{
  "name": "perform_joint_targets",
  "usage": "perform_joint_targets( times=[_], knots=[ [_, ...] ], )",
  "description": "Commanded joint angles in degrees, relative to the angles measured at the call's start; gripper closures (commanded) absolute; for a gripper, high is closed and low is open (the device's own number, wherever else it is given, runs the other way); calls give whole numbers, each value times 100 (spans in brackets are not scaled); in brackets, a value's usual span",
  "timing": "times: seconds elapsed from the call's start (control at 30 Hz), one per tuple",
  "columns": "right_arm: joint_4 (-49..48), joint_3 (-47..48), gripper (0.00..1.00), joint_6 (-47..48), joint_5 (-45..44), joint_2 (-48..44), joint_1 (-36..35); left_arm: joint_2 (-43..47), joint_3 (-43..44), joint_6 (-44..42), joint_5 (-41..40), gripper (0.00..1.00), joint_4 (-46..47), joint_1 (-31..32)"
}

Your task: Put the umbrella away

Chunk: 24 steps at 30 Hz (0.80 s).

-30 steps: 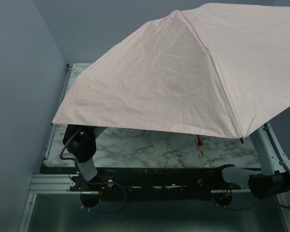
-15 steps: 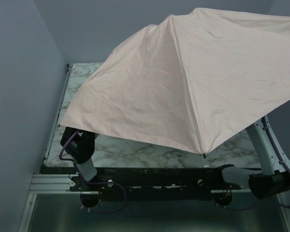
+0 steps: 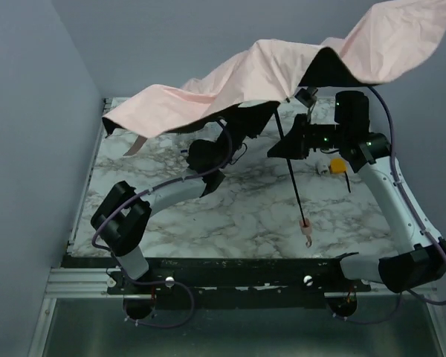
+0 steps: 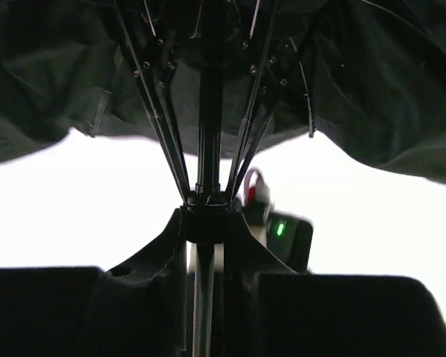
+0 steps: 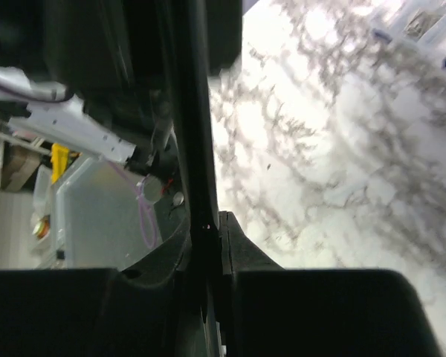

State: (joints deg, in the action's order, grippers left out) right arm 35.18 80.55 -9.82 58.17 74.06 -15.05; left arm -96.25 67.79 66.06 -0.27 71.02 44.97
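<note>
Above the marbled table (image 3: 230, 216), your left gripper (image 4: 204, 227) and right gripper (image 5: 207, 242) clamp the pale pink fabric umbrella (image 3: 230, 82) by its shaft; the clear plastic box (image 5: 89, 223) shows blurred contents.

Marble table (image 3: 230, 216), small orange object (image 3: 337, 166)

Blown-out backgrounds; dark, blurred foregrounds

Pink umbrella (image 3: 271, 65), half-collapsed (aloft, tilted)
</note>
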Motion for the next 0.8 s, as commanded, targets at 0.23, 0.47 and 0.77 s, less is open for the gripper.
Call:
perform_joint_targets(
  times=[0.23,0.47,0.77],
  knots=[
    [-1334,296,99,-177,-1118,274,125,-150,-1335,460,258,100,652,1472],
    [-1474,-107,99,-47,-431,133,130,20,-1586,453,-243,100,844,1507],
    [-1646,-1028,53,33,113,-533,120,804,-1698,258,-876,100,471,1067]
  ],
)
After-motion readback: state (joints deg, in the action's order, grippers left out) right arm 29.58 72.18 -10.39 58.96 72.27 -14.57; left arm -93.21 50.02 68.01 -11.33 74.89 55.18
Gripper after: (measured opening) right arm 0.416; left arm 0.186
